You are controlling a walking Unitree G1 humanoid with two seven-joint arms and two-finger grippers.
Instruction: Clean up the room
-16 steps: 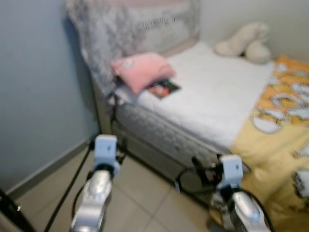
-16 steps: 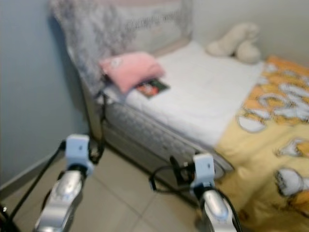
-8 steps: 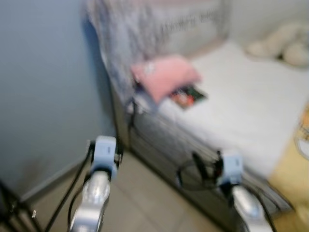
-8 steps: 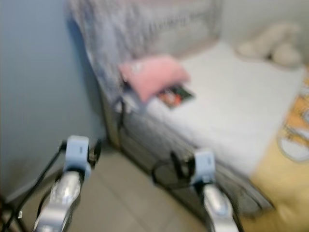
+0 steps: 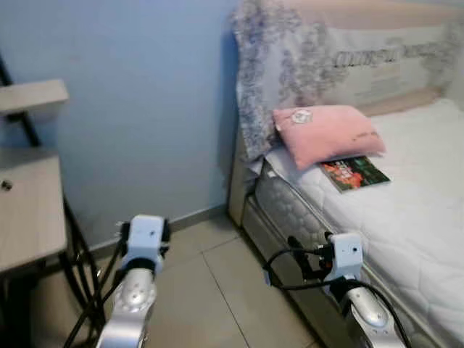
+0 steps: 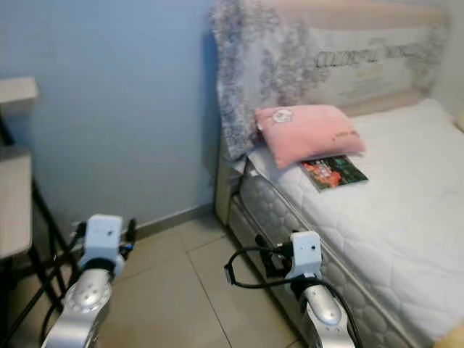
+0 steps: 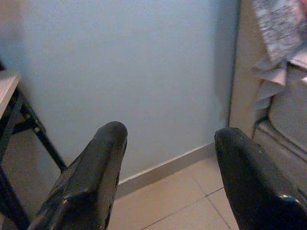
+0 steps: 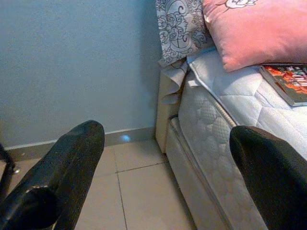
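Note:
A pink pillow (image 5: 326, 134) lies at the head of the white bed (image 5: 417, 217), tilted over the mattress edge. A colourful book (image 5: 355, 174) rests flat on the sheet just beside it, and it also lies under the pillow (image 8: 254, 28) in the right wrist view as the book (image 8: 290, 81). My left gripper (image 7: 168, 136) is open and empty, facing the blue wall above the floor. My right gripper (image 8: 168, 132) is open and empty too, held low beside the mattress side, apart from the bed.
A grey patterned cloth (image 5: 275, 65) hangs over the headboard. A light wooden desk (image 5: 25, 210) on black legs stands at the left, with a shelf (image 5: 29, 94) above it. Beige tiled floor (image 5: 210, 290) runs between desk and bed.
The camera has swung left: the blue wall and desk have come into view, and the plush toy and yellow blanket have left it. Both arms have moved and turned too.

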